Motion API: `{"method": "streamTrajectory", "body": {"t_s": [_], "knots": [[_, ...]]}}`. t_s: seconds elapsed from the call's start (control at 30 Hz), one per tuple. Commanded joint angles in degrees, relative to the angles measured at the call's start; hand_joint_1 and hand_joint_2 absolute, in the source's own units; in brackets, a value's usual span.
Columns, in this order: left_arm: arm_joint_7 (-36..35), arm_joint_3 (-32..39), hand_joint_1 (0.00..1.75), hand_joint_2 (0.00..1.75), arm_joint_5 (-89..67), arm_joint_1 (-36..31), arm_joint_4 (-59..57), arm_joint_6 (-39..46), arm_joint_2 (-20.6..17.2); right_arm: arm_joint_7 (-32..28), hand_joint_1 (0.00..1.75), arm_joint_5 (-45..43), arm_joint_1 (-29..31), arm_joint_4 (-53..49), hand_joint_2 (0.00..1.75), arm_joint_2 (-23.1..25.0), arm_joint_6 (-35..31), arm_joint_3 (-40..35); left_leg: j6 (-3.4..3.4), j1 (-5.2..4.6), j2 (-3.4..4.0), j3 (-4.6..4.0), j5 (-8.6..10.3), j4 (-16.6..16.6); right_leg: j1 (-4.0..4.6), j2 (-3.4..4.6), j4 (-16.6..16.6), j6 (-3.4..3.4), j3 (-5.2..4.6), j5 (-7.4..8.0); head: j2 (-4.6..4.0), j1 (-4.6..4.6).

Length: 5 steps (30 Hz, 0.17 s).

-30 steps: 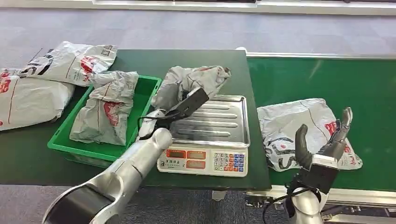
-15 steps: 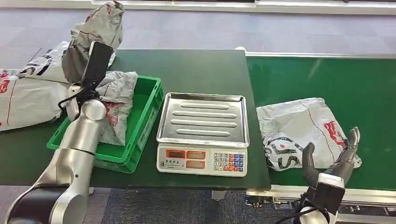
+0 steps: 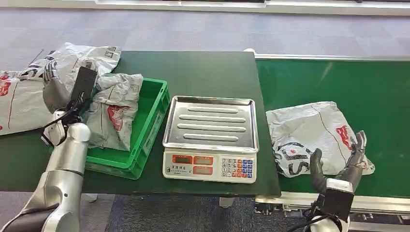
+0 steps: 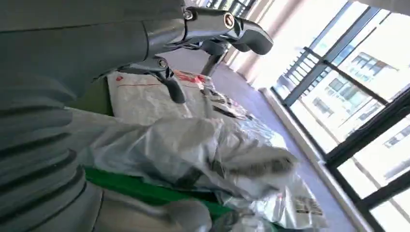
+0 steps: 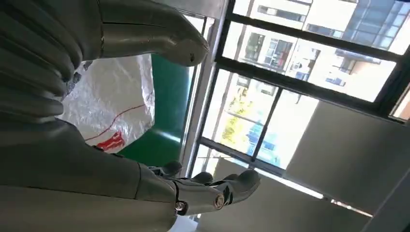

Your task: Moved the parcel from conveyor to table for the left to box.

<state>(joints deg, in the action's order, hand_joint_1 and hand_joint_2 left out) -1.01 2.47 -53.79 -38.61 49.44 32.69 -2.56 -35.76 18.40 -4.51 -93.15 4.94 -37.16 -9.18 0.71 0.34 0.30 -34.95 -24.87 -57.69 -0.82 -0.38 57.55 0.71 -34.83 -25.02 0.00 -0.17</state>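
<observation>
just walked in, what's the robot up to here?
It's sorting grey parcels. The left hand is over the far left edge of the green bin, which already holds one parcel; whether it holds anything is unclear. The right hand is open, close to the parcel on the conveyor. The scale is empty.

Grey parcel [image 3: 309,133] with red and black print, green crate [image 3: 145,130], green conveyor [image 3: 358,82]

Your left hand [image 3: 72,94] is raised on a bent silver arm, its fingers apparently spread and empty; your right hand [image 3: 341,162] points upward, fingers apart.
</observation>
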Motion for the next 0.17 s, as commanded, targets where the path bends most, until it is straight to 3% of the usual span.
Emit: {"method": "streamTrajectory", "body": {"t_s": [0.03,0.17], "knots": [[4.4,3.8,0.0,1.75,6.1,3.3,2.2,-6.4,1.0,0.9,0.0,0.0,0.4,1.3,1.75,-0.7,0.7,2.4,-0.02,0.03,0.02,0.23,-0.05,0.1,0.04,0.07,-0.2,-0.04,0.23,-0.01,0.0,0.0],[4.4,3.8,0.0,1.75,6.1,3.3,2.2,-6.4,1.0,0.9,0.0,0.0,0.4,1.3,1.75,-0.7,0.7,2.4,-0.01,0.02,0.0,0.08,-0.03,0.0,0.02,0.05,-0.1,-0.02,0.06,-0.02,0.0,0.0]]}}
